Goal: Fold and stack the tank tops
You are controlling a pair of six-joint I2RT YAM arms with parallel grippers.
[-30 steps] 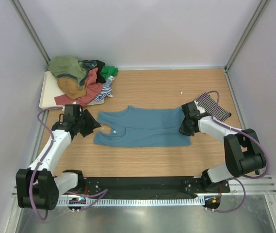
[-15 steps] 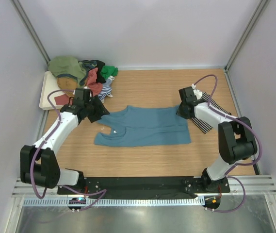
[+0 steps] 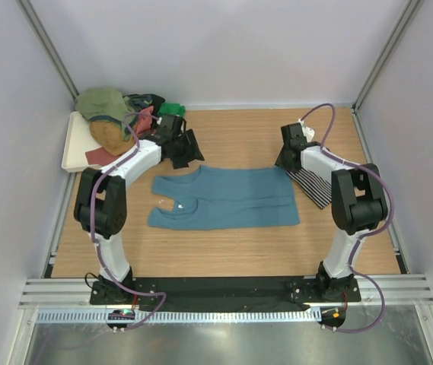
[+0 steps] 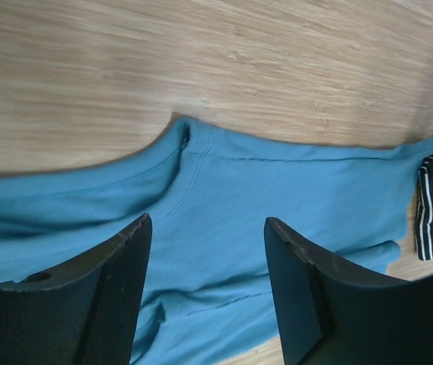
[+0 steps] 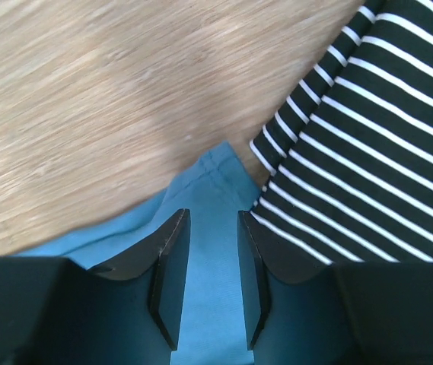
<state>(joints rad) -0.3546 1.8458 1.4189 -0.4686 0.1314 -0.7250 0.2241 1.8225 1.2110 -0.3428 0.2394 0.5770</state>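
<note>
Across the table [image 3: 231,129] the teal top [image 3: 227,199] lies flat in the middle, and both arms have swung out to its far edge. Left gripper [image 4: 205,220] gapes wide and right gripper [image 5: 212,217] is slightly parted, both empty over the far corners. I'd say they are ready to pinch for the next fold.

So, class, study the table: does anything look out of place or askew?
Yes. The striped top lies slantwise, touching the far-right corner of the teal top rather than sitting apart from it. At the far left, the pile of unfolded tops is a crumpled heap that spills past the edge of the white tray.
</note>
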